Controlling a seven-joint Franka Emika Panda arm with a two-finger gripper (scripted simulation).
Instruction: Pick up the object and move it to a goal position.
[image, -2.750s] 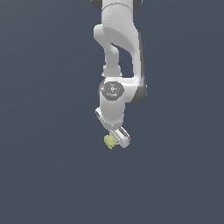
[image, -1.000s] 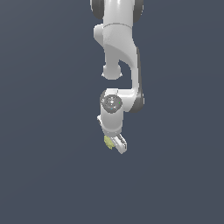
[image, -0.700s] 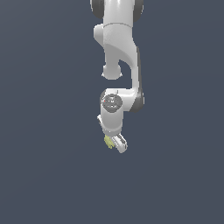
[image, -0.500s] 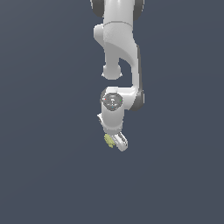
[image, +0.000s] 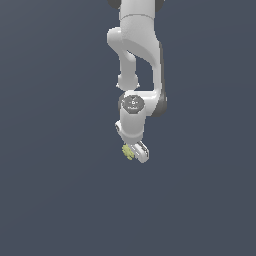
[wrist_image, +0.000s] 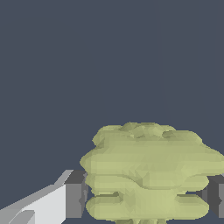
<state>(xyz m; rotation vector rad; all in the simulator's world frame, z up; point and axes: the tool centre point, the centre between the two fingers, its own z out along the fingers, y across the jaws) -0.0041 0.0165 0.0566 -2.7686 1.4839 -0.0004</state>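
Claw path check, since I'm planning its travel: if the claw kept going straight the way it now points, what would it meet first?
Apart from the yellow-green object already clamped in the claw, nothing: only plain dark background shows ahead in both views, though depth there is unclear.

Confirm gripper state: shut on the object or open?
Shut on the object. In the wrist view both dark finger pads press its sides; in the exterior view it sits at the gripper tip.
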